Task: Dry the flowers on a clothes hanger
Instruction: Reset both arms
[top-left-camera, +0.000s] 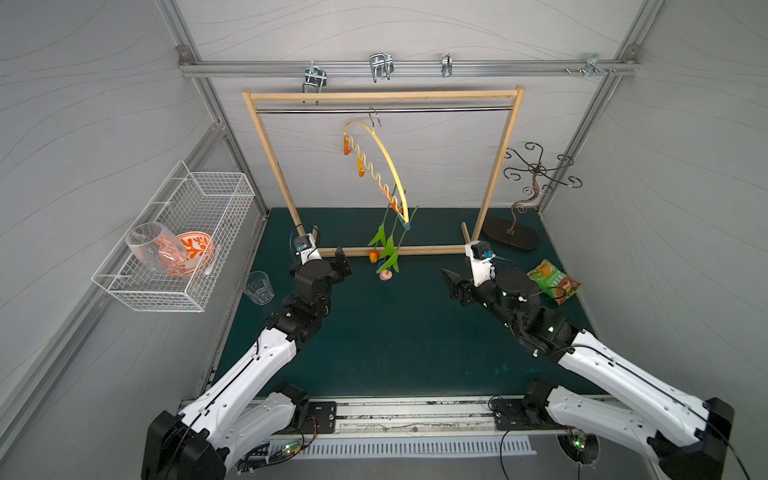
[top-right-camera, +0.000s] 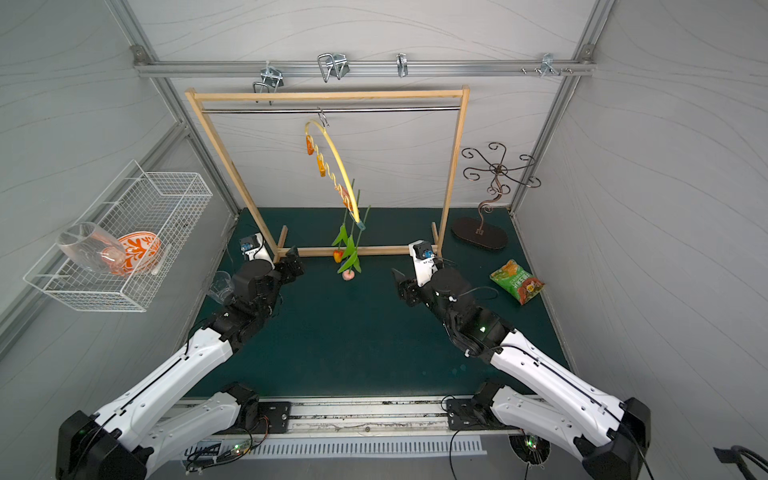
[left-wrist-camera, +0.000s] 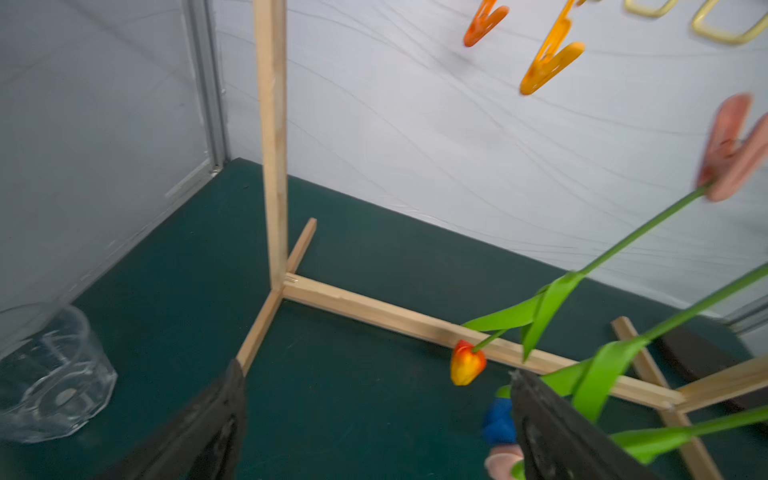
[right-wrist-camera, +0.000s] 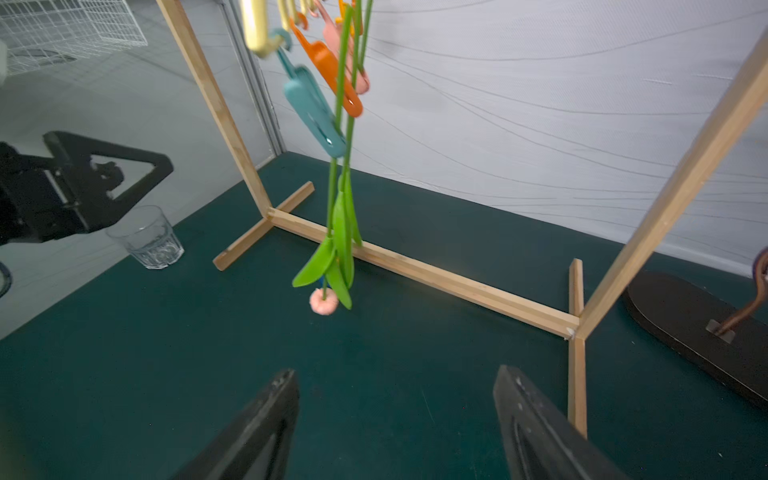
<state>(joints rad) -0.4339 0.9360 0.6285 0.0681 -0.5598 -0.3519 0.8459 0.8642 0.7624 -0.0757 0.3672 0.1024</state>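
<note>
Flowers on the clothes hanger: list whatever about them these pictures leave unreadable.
- Blue head: left wrist view, mostly behind a finger of the left hand; right wrist view, almost wholly behind leaves.
- Pink clothespin: left wrist view, motion-blurred, grip on stem unclear.
- Clothes hanger: right wrist view, cut off by top edge.

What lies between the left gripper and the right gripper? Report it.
The flowers, hanging heads down from the clothes hanger, lie between the left gripper and the right gripper; both top views show it.
</note>
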